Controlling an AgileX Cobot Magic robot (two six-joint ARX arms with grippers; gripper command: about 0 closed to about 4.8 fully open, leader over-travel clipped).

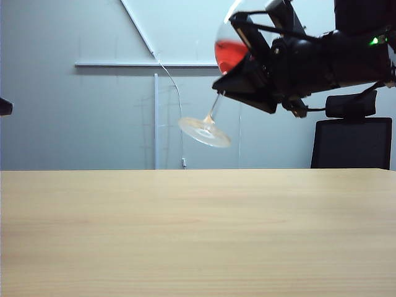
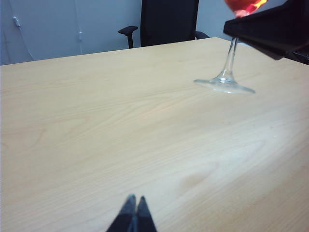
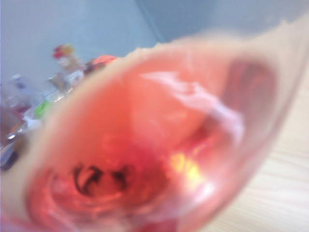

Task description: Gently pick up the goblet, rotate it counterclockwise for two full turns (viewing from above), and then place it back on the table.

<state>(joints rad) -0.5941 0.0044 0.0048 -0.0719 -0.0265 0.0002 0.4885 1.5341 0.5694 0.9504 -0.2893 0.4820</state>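
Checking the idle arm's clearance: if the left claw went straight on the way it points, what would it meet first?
Likely the bare table: the shut left claw points low across it, the goblet off to one side.

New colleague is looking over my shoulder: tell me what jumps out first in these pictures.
The goblet with red liquid, tilted high above the table at upper right, gripped at its stem by the right hand. The left hand is shut, low over the table, far from the glass.
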